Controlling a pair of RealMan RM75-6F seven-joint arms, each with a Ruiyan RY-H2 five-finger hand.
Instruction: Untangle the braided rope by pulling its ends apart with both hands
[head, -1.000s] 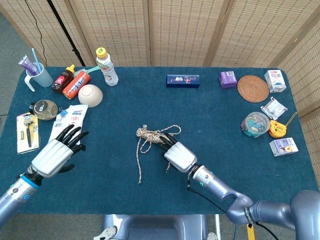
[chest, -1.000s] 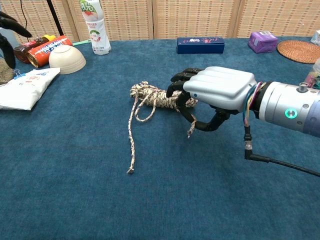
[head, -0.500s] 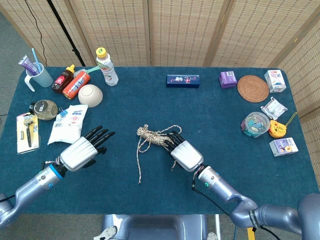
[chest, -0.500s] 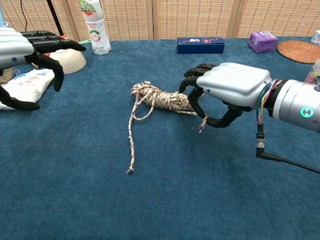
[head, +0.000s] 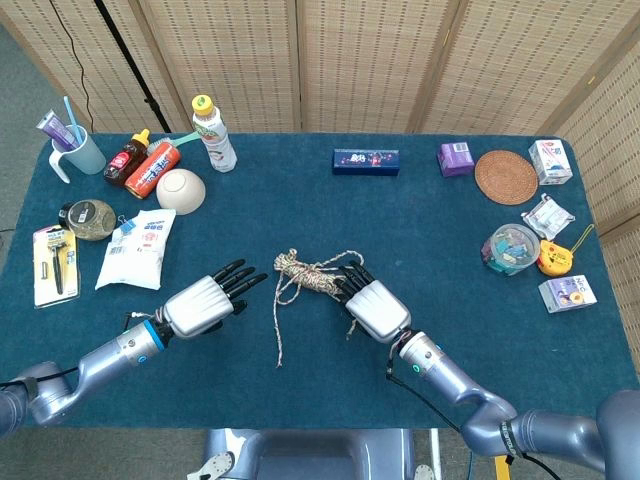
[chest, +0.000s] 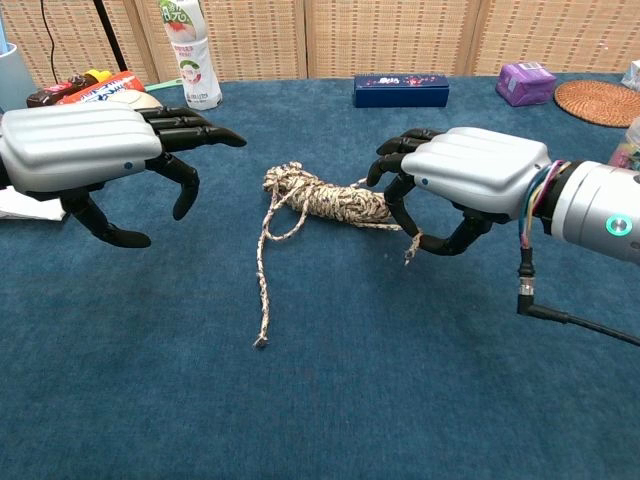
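Holding the rope (chest: 325, 197) at its right end: my right hand (chest: 470, 180) has a strand's end pinched between thumb and finger beside the bundle, with a short tail hanging below the thumb. The rope lies mid-desk (head: 420, 220) as a tight knotted bundle, with a loop and one long loose strand trailing toward the near edge. My left hand (chest: 80, 150) hovers to the left of the bundle, apart from it, fingers (chest: 190, 135) spread and pointing at the rope, gripping nothing. In the head view the left hand (head: 205, 303) and right hand (head: 375, 308) sit on either side of the rope (head: 305, 275). A bowl (head: 181, 189), bottle (head: 213, 133) and white packet (head: 138, 248) sit far left.
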